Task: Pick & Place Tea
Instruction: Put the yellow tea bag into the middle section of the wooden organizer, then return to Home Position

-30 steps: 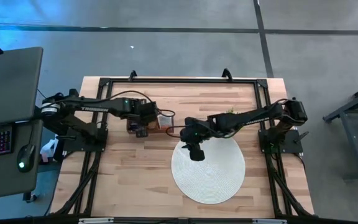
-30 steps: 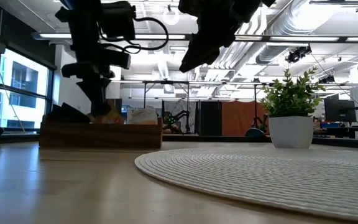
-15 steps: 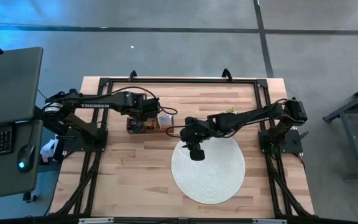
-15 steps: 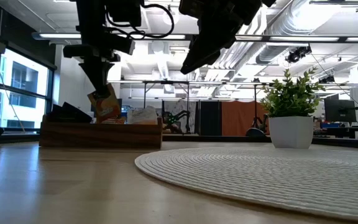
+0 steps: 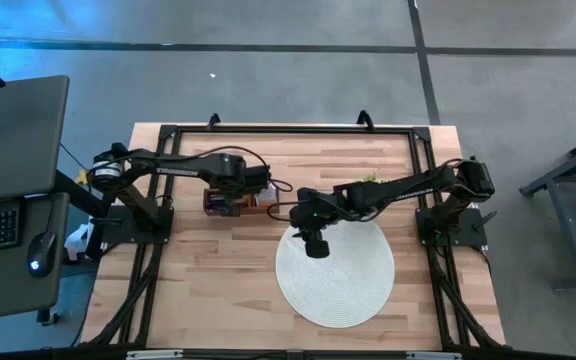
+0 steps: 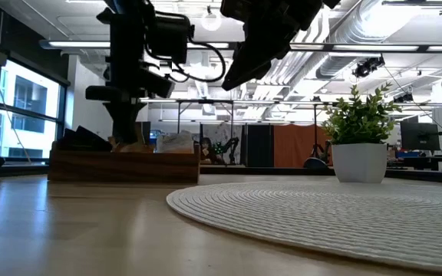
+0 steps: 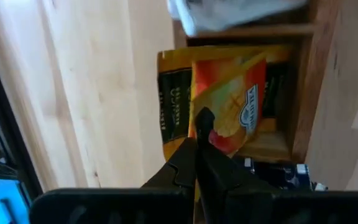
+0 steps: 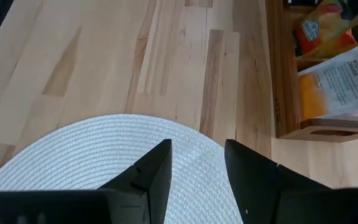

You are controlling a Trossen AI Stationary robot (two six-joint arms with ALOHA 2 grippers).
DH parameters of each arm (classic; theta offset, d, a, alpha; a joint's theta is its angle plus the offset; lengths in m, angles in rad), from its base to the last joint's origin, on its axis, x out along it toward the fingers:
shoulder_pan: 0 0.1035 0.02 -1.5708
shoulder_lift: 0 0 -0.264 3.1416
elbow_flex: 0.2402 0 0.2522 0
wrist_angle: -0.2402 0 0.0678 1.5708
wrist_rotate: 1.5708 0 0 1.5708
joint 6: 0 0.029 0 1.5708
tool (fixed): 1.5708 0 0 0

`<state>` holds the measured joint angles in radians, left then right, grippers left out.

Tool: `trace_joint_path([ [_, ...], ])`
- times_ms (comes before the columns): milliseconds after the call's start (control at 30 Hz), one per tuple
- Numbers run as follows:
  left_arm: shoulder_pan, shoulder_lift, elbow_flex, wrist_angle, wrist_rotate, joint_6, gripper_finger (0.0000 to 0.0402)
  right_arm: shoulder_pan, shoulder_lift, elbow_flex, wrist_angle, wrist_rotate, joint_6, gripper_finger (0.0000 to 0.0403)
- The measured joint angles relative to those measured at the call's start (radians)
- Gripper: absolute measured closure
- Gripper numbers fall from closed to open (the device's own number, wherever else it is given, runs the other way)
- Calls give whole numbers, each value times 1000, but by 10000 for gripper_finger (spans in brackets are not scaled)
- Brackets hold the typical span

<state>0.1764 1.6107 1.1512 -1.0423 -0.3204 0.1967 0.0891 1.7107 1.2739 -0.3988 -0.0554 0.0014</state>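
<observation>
Reaching into the tray (image 5: 230,203), left hand (image 7: 201,134) pinches an orange tea packet (image 7: 229,102).

Bare worktop (image 5: 208,270) lies open left of the round mat (image 5: 335,272); the wooden tray (image 5: 236,203), left arm (image 5: 183,168) overhead, blocks the back, with the potted plant (image 6: 357,142) beyond.

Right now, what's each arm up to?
Left gripper shut on orange tea packet over wooden tray. Right gripper open above white mat. Nothing blocking.
</observation>
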Motion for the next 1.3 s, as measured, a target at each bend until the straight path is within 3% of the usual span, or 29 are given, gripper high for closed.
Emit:
trace_joint_path([
  [167,0,-4,25,28,24,6,375,0,0,0,0,0,-9,258],
  [400,0,-4,47,21,48,0,311,0,0,0,1,0,-10,258],
  [600,0,-8,47,60,51,-184,279,0,0,0,20,6,-10,258],
  [767,0,-115,47,-70,100,-282,283,-6,-22,0,15,97,0,258],
  [867,-1,-218,46,-136,105,-315,284,-11,-77,0,-41,117,18,258],
  [1000,-8,-446,11,-93,78,-337,284,-3,-195,-35,-63,116,-57,258],
  [1167,-7,-817,-210,211,82,-327,284,-30,-423,-282,158,63,-86,258],
  [1300,-6,-1120,-491,516,185,-319,284,-75,-623,-566,455,-39,-87,258],
])
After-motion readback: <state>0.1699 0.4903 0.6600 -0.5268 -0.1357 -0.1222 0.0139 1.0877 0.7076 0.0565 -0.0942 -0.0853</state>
